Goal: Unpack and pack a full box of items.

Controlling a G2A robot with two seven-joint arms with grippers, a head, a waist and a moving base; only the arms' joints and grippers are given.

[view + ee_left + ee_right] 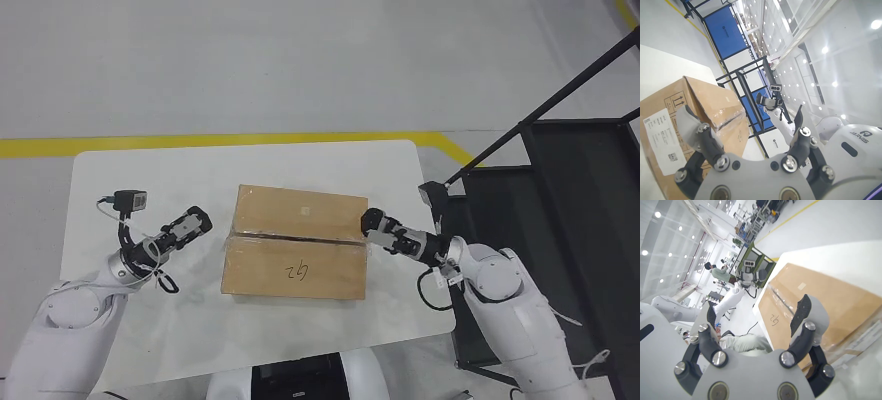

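Note:
A closed brown cardboard box (293, 253) lies in the middle of the white table (120, 180), its two top flaps taped along the centre seam, with a handwritten mark on the near flap. My left gripper (196, 222) is a short way off the box's left end, open, with nothing between its fingers; its own view shows the labelled end of the box (687, 106) close by. My right gripper (372, 221) is at the box's right end, level with the seam, open and empty. The box top (829, 302) spreads behind one right finger (806, 311).
A black metal rack (560, 200) stands right beside the table's right edge, close to my right arm. A yellow floor line (200, 145) runs behind the table. Bare table surface lies left of and behind the box.

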